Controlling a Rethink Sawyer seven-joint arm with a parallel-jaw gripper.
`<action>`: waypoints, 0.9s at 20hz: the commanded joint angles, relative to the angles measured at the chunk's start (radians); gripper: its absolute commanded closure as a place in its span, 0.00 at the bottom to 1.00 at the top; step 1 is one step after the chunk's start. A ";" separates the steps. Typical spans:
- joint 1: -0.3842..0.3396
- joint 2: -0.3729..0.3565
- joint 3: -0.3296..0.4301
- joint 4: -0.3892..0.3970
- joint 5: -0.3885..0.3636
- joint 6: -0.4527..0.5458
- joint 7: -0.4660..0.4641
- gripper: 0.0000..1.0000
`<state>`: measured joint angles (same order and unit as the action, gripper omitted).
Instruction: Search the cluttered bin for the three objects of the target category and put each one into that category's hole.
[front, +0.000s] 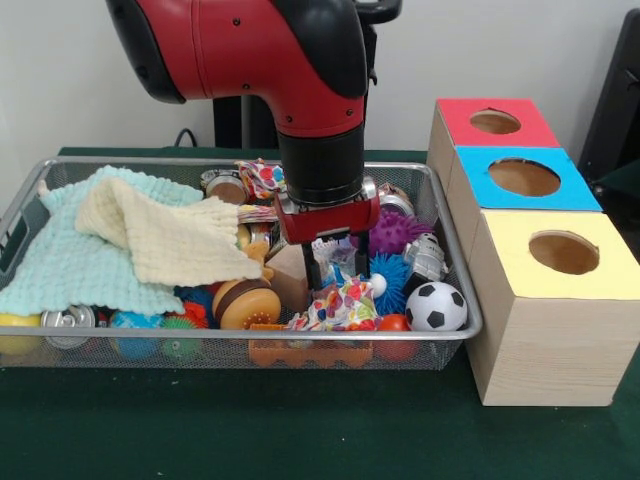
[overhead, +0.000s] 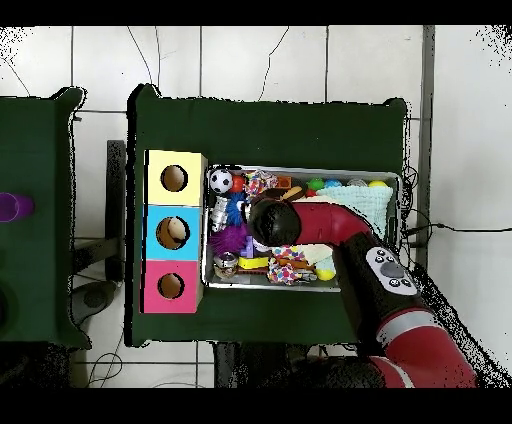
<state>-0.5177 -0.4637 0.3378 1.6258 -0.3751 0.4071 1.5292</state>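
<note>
Here the gripper (front: 325, 272) reaches down into the middle of the wire bin (front: 455, 255), its dark fingers sunk among the clutter just behind a crinkled, brightly patterned wrapper (front: 340, 305); they are parted, but whether they are closed on anything cannot be told from either view. Beside the gripper, toward the boxes, lie a purple spiky ball (front: 397, 230), a blue spiky ball (front: 393, 277) and a soccer ball (front: 436, 306) at the bin's front corner. On the other side of the gripper sits a toy burger (front: 246, 303), and past it a cream knitted cloth (front: 165, 235) lies over a mint knitted cloth (front: 70, 265), covering that end of the bin. Cans (front: 68, 320) and small coloured balls (front: 135, 322) show under the cloths.

The bin rests on a dark green table cover (front: 300, 425). Just beside the bin stand three wooden boxes in a row, each with a round hole on top: a yellow-topped box (front: 560, 255) nearest the soccer ball, a blue-topped box (front: 525, 178), then a red-topped box (front: 495, 122). The overhead view shows pale floor tiles (overhead: 250, 60) around the table. No writing can be read.
</note>
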 joint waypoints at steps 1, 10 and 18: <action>-0.003 0.152 -0.008 -0.092 -0.064 -0.082 0.044 0.00; 0.002 0.157 -0.012 -0.097 -0.068 -0.083 0.042 0.00; 0.004 0.157 -0.015 -0.097 -0.064 -0.070 0.040 1.00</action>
<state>-0.5184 -0.4478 0.3162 1.5947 -0.3751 0.4071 1.5292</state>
